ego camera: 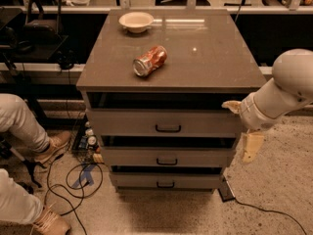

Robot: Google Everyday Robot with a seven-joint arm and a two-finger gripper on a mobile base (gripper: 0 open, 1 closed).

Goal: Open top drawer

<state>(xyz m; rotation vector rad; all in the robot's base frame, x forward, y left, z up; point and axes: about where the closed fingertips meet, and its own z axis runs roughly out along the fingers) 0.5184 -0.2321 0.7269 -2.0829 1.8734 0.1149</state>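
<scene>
The top drawer point(132, 123) is the widest grey front of three under the brown tabletop point(210, 58), with a small black loop handle point(168, 128) at its centre. A dark gap shows between its front and the tabletop. The middle drawer point(132, 156) and the bottom drawer point(132, 181) sit below it, each narrower. My gripper point(243, 126) is on a white arm at the cabinet's right front corner, level with the top drawer's right end. It is open and empty, one cream finger point(232, 105) above and one point(251, 147) below, well right of the handle.
A white bowl point(136, 21) and a crushed red can point(149, 60) lie on the tabletop. A person's legs point(19, 126) and shoes are at the left. Cables point(68, 177) run over the floor at the left, and another cable point(266, 212) at the right.
</scene>
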